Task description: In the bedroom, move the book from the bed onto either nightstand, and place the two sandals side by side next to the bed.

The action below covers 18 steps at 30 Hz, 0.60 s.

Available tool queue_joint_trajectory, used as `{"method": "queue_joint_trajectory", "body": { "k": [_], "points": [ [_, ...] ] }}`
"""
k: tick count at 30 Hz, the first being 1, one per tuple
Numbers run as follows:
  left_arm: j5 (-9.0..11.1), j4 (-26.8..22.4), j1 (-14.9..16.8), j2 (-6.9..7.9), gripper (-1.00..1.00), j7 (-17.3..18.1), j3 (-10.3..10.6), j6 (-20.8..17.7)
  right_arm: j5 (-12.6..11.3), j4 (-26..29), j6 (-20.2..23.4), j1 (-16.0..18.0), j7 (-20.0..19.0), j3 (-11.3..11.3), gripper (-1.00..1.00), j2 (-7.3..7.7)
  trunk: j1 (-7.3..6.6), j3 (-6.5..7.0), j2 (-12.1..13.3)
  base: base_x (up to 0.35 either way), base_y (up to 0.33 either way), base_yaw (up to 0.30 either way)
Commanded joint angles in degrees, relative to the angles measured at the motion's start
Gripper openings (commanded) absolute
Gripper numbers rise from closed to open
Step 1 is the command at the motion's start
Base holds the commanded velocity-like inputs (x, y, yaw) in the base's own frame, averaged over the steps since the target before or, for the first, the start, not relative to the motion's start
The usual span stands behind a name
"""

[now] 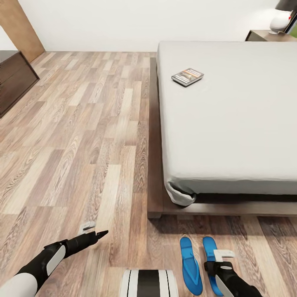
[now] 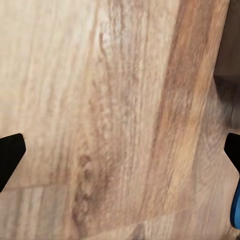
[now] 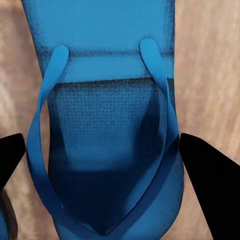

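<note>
Nearest: right claw (image 1: 218,256) over the right sandal (image 1: 210,258), jaws spread wide either side of it in the right wrist view, no contact visible, nothing held. Left sandal (image 1: 190,264) just beside, parallel, both on the wood floor (image 1: 82,136) off the foot corner of the bed (image 1: 231,123). Already look side by side; maybe only a nudge needed.

Sandal handling, judged: light, flexible foam-like sole, textured footbed so decent friction. Thong straps (image 3: 155,75) thin and floppy, poor hold. Better to pinch across the sole edges at mid-length; likely to bend if taken at an end.

Left claw (image 1: 93,232) hovering over bare floor, fingers parted, empty.

Farther: book (image 1: 187,76) flat on the mattress, toward the head end, well apart from both claws. Thin, stiff-ish, light, glossy cover probably slippery; lying flush, so edge pinch or slide toward the mattress side first.

Farthest: nightstand (image 1: 264,36) by the far corner, white object on top.

Writing: cover lettering too small to read. No brands legible.
</note>
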<state>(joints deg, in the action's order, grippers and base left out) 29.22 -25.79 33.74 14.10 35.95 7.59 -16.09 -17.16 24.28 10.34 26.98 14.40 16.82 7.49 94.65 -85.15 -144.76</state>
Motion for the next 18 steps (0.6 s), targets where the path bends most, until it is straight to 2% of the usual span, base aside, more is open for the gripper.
{"method": "queue_joint_trajectory", "body": {
  "k": [1,8,16,18],
  "points": [
    [0.59,-0.05,0.01,0.05,1.00,-0.01,0.24,-0.49,-0.42,0.15,0.33,0.01,0.46,0.49,-1.00,0.07,-0.01,-0.04,-0.01,0.000,0.028,0.000],
    [0.58,-0.05,0.05,0.05,1.00,-0.01,0.24,-0.44,-0.42,0.15,0.23,0.01,0.46,0.49,-1.00,0.07,-0.01,-0.04,-0.01,0.000,0.005,0.000],
    [0.59,-0.05,0.02,0.05,1.00,-0.05,0.24,-0.49,-0.41,0.15,0.21,0.01,0.46,0.49,-1.00,0.07,0.20,-1.81,-0.12,0.000,0.000,0.000],
    [0.58,-0.05,0.03,0.05,1.00,-0.03,0.24,-0.46,-0.41,0.15,0.21,0.01,0.46,0.49,-1.00,0.07,0.20,-1.81,-0.12,0.000,0.000,0.000]
  ]
}}
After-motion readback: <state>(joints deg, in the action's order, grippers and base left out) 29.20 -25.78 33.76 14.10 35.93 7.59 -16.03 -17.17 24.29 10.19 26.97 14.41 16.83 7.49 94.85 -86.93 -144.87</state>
